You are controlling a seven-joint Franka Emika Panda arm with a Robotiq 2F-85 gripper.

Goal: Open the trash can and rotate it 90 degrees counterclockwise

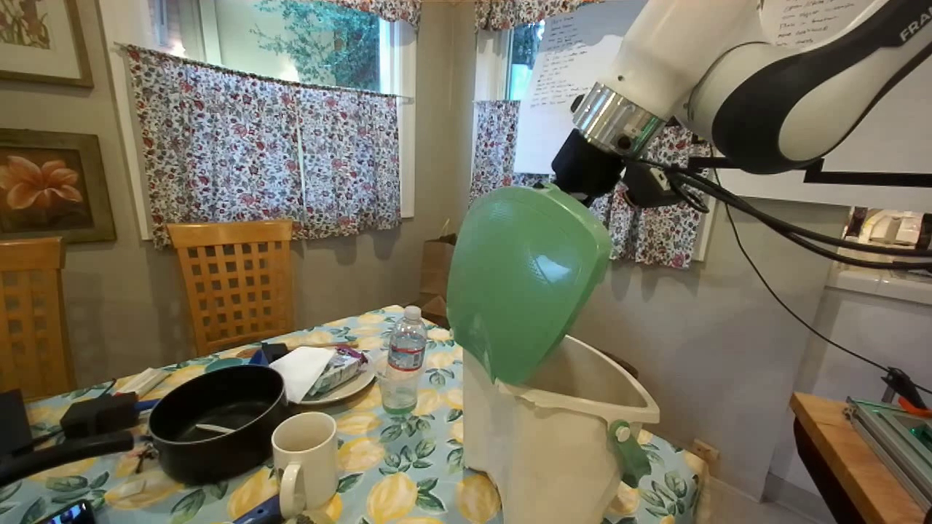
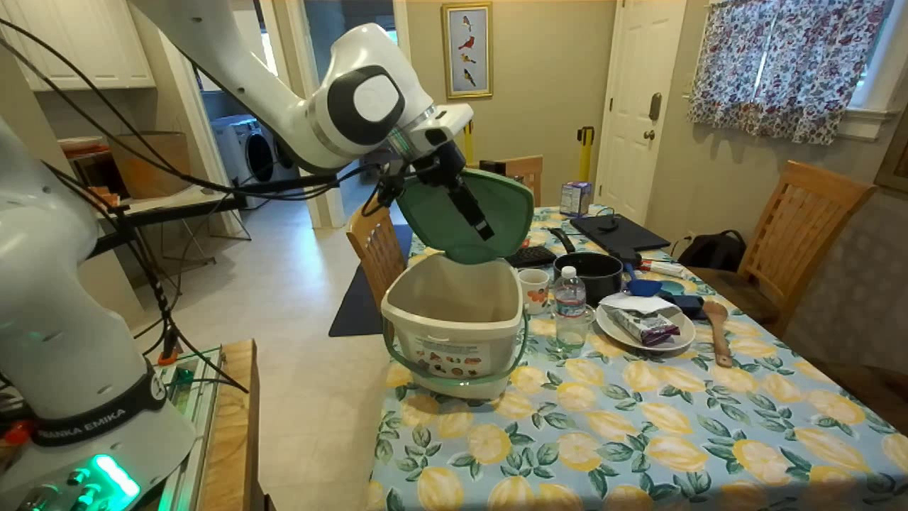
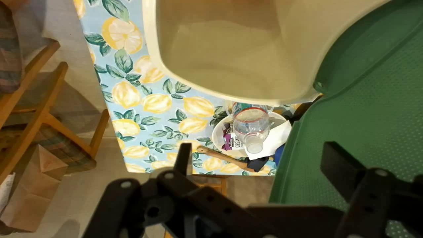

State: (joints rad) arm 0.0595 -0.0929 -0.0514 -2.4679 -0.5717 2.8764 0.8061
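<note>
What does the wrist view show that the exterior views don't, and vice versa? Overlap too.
Wrist only: the gap between the fingers of the gripper; readable "ORGAN" lettering on the packet.
Exterior only: mug, robot arm and floral curtains, in both exterior views; the front label, in an exterior view.
Shared: trash can, raised lid, bottle, plate, lemon tablecloth.

- Both exterior views: table (image 2: pixel 638 440) evenly lit, in focus.
- In an exterior view, daylight bright in the window (image 1: pixel 335 51) past the table's far edge; wall (image 1: pixel 349 284) below it dimmer.
- Glare patch on the bin lid (image 1: pixel 520 284) in an exterior view.
- In an exterior view, whitish shine on the floor (image 2: pixel 298 312) off the table's left edge.
- Wrist view: gripper fingers (image 3: pixel 183 162) near-black, edges soft.
</note>
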